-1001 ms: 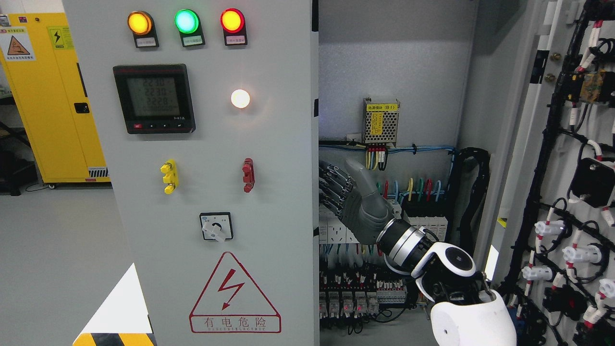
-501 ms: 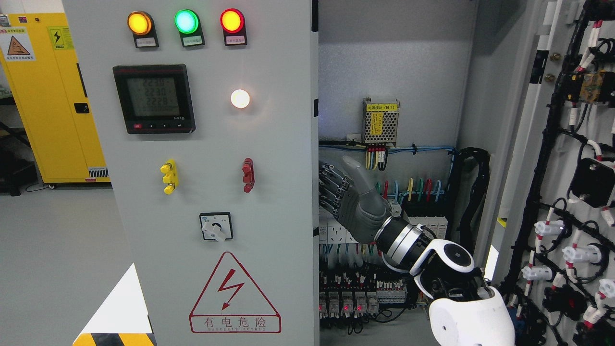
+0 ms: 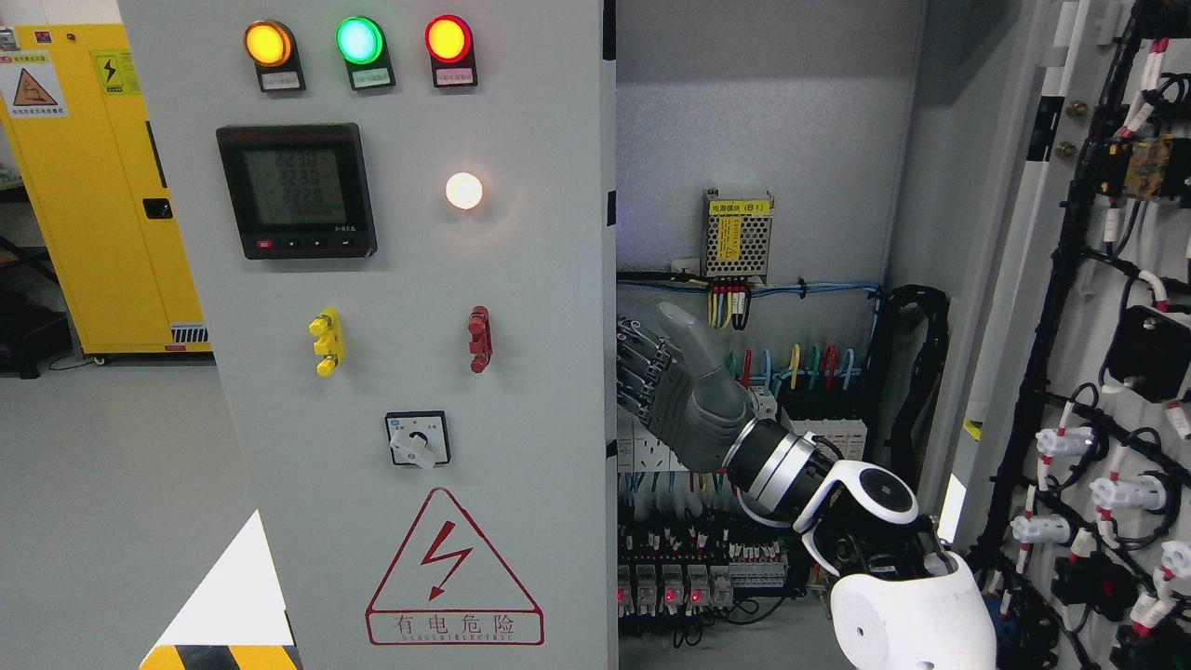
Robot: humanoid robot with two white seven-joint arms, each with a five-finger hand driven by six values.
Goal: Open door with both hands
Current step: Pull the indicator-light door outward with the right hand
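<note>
The grey left door (image 3: 409, 335) of the electrical cabinet fills the middle of the head view, its right edge running down the picture just right of centre; on its face sit three lit lamps, amber (image 3: 267, 43), green (image 3: 359, 40) and red (image 3: 448, 39), above a digital meter (image 3: 297, 191), a white glowing lamp (image 3: 463, 191), a yellow handle (image 3: 326, 342), a red handle (image 3: 479, 339), a rotary switch (image 3: 418, 440) and a red warning triangle (image 3: 454, 568). The right hand (image 3: 684, 391) comes in from the lower right on a white and silver arm and reaches to that door's right edge; its dark fingers (image 3: 635, 368) are held out open toward the edge and touch or hook behind it, though whether they truly grip it cannot be told, and the thumb points up, free of the door. Behind the hand the cabinet stands open, showing a perforated power supply (image 3: 738, 234) with a yellow label, coloured wiring (image 3: 791, 365) and rows of terminal blocks (image 3: 707, 568); the right door (image 3: 1098, 354) is swung wide at the picture's right, its inner side carrying black cable looms and white connectors. A yellow cabinet (image 3: 102, 186) stands at the far left; the left hand does not show.
</note>
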